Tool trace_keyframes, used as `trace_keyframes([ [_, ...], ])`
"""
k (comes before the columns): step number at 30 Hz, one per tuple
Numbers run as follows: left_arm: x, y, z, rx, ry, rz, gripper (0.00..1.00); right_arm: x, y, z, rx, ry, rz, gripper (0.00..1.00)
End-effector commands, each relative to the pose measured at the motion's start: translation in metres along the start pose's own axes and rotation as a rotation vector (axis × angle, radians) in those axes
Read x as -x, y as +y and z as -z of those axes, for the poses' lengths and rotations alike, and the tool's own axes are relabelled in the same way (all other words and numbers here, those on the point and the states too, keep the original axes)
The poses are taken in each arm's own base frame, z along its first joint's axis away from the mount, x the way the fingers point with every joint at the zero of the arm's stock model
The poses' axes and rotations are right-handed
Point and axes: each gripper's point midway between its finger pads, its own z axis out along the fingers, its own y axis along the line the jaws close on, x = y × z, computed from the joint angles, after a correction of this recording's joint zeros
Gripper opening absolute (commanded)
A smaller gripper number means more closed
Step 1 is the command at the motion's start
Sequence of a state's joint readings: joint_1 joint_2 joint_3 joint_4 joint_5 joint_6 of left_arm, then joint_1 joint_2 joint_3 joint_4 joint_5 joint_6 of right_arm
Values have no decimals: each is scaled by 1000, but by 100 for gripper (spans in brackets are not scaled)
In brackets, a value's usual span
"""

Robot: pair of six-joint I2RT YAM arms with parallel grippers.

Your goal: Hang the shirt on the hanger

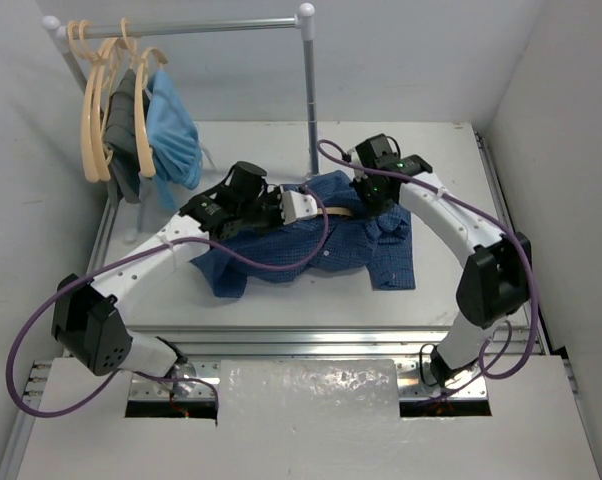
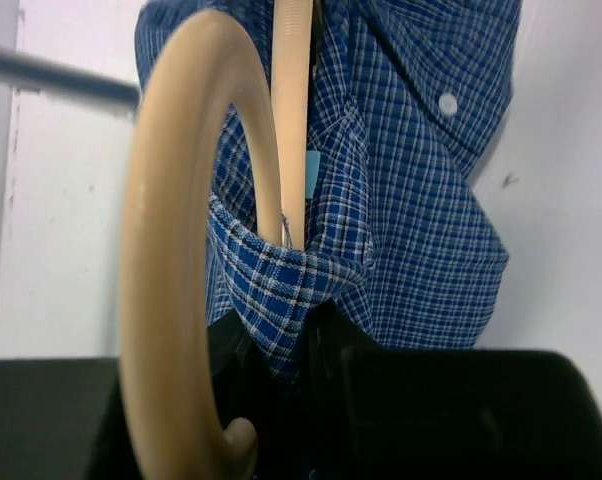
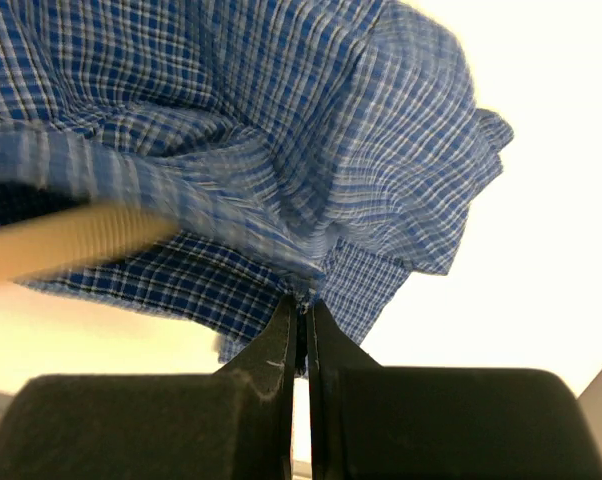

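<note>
Notably, right fingers (image 3: 266,372) pinch the checked shirt's (image 3: 281,120) edge, left fingers (image 2: 366,372) clamp its fold beside the hanger (image 2: 171,250); tension could pull either thin hold free.

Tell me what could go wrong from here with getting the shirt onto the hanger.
1. The right hand pinches only a thin edge of the shirt, so the cloth may slip out if it is pulled.
2. In the left wrist view, the hanger pokes into a small fold of cloth. It may snag or bunch there rather than seat in the shoulders.
</note>
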State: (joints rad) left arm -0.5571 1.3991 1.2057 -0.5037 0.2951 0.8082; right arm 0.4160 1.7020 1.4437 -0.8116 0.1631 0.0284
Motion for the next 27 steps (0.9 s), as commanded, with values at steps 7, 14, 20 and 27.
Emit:
trace_keyframes([
  [7, -15, 31, -3, 209, 170, -51, 0, 58, 61, 29, 222, -151, -13, 0],
  [14, 19, -1, -5, 26, -6, 92, 0, 81, 147, 118, 774, -559, 220, 2],
  [20, 46, -15, 5, -81, -133, 126, 0, 56, 135, 151, 780, -663, 401, 55],
  [27, 63, -26, 10, -155, -213, 104, 0, 51, 111, 186, 798, -749, 415, 59],
])
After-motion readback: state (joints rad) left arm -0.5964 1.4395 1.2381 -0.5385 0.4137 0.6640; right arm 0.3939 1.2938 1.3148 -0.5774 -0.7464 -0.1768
